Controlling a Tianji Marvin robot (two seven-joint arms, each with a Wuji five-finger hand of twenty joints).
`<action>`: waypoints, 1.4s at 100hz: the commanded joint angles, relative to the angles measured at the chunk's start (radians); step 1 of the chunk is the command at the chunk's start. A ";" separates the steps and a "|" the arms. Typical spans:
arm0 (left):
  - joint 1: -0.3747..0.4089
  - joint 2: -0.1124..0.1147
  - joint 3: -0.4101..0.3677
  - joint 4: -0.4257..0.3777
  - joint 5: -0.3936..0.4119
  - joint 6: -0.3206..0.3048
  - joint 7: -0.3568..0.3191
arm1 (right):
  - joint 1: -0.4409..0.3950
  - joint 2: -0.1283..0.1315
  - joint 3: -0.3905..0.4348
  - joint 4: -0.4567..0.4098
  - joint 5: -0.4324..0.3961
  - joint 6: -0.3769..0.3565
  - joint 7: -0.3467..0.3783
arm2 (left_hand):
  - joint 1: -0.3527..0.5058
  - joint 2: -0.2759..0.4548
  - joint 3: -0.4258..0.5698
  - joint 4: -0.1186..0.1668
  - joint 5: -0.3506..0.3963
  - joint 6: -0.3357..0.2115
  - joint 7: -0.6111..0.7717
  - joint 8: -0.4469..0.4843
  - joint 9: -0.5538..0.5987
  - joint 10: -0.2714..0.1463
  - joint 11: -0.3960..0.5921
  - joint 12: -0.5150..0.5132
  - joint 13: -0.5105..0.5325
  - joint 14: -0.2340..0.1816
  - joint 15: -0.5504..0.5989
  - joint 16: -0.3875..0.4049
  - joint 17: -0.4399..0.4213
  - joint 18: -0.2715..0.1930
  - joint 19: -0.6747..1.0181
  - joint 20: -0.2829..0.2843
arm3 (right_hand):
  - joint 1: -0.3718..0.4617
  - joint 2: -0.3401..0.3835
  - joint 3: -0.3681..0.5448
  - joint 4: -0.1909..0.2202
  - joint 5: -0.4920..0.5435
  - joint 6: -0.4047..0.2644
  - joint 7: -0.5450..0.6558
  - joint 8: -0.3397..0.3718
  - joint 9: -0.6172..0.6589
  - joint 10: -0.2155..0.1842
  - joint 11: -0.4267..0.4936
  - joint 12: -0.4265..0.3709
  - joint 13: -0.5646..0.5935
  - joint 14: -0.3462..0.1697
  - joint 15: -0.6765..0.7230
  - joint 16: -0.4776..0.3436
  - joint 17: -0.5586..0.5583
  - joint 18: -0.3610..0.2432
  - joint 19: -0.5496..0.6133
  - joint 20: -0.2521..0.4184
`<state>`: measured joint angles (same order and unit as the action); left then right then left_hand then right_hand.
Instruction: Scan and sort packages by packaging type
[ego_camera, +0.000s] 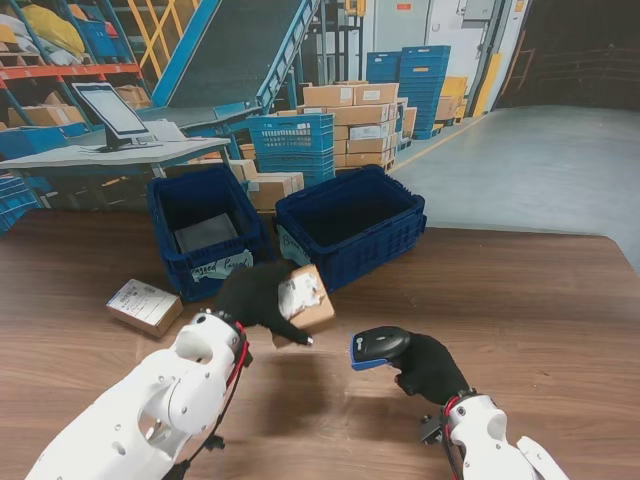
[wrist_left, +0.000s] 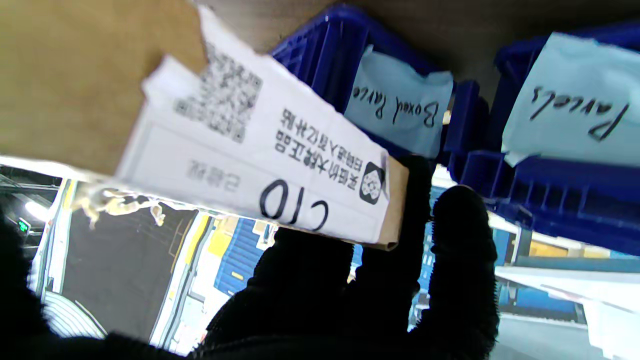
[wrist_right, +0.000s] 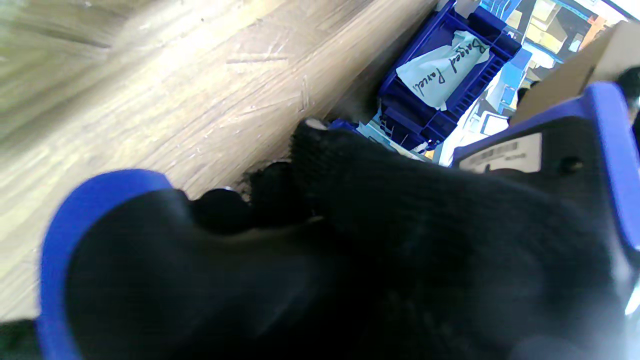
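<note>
My left hand (ego_camera: 255, 295), in a black glove, is shut on a small cardboard box (ego_camera: 305, 300) with a white label, held tilted just in front of the two blue bins. Close up in the left wrist view, the box (wrist_left: 70, 75) shows its label (wrist_left: 255, 155) with a QR code and "C10". My right hand (ego_camera: 432, 368) is shut on a black and blue barcode scanner (ego_camera: 378, 348), its head turned toward the box. The left bin (ego_camera: 205, 228) holds a grey bagged parcel (ego_camera: 205, 233); the right bin (ego_camera: 350, 222) looks empty. Their paper tags read "Boxed Parcels" (wrist_left: 400, 107) and "Bagged Parcels" (wrist_right: 442, 67).
A second labelled cardboard box (ego_camera: 145, 306) lies on the wooden table (ego_camera: 540, 310) to the left of my left arm. Behind the table are stacked cartons (ego_camera: 355, 125), blue crates (ego_camera: 290, 145) and a monitor (ego_camera: 110, 112) on a desk.
</note>
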<state>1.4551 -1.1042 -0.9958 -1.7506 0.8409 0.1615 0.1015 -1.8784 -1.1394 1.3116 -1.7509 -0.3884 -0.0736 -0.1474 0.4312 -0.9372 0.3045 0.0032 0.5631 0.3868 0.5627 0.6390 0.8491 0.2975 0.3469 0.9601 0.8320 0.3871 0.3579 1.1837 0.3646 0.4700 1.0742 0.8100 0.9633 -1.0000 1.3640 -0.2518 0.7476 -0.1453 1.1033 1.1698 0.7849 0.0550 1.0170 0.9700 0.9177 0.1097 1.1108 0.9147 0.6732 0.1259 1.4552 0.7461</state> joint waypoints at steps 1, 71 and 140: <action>-0.031 -0.012 -0.003 -0.031 0.000 0.008 -0.022 | -0.009 -0.009 0.001 -0.010 0.003 0.002 0.008 | 0.641 0.195 0.712 -0.013 0.091 -0.272 0.373 0.061 0.103 -0.195 0.159 0.078 0.111 -0.110 0.156 0.106 -0.004 0.035 0.017 0.013 | 0.092 0.051 0.142 0.003 0.057 -0.037 0.070 0.039 0.009 0.012 -0.001 0.012 0.024 0.027 0.015 0.011 0.009 -0.033 0.051 0.026; -0.358 -0.061 0.113 0.121 -0.074 0.159 -0.003 | 0.005 -0.009 0.003 0.006 0.022 0.003 0.022 | 0.638 0.190 0.721 -0.019 0.097 -0.279 0.380 0.060 0.109 -0.200 0.160 0.077 0.117 -0.112 0.152 0.107 0.001 0.034 0.015 0.010 | 0.091 0.051 0.143 0.003 0.057 -0.036 0.069 0.039 0.009 0.012 -0.002 0.012 0.024 0.028 0.016 0.011 0.010 -0.032 0.051 0.026; -0.675 -0.222 0.353 0.569 -0.340 0.163 0.140 | -0.002 -0.003 0.037 0.021 0.049 -0.010 0.061 | 0.631 0.193 0.728 -0.028 0.095 -0.286 0.388 0.054 0.106 -0.201 0.163 0.078 0.115 -0.113 0.152 0.109 -0.004 0.032 0.020 0.012 | 0.091 0.050 0.144 0.003 0.057 -0.036 0.069 0.039 0.009 0.012 -0.002 0.012 0.025 0.028 0.016 0.010 0.010 -0.033 0.052 0.025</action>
<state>0.8034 -1.2921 -0.6512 -1.2017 0.5069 0.3343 0.2545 -1.8750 -1.1392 1.3486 -1.7255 -0.3423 -0.0801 -0.1004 0.4312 -0.9372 0.3045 -0.0136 0.5631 0.3863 0.5636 0.6391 0.8491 0.2974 0.3469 0.9602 0.8321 0.3872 0.3579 1.1872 0.3646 0.4701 1.0742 0.8100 0.9633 -1.0000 1.3641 -0.2518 0.7476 -0.1449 1.1033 1.1698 0.7849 0.0550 1.0170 0.9700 0.9177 0.1097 1.1108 0.9147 0.6732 0.1259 1.4552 0.7461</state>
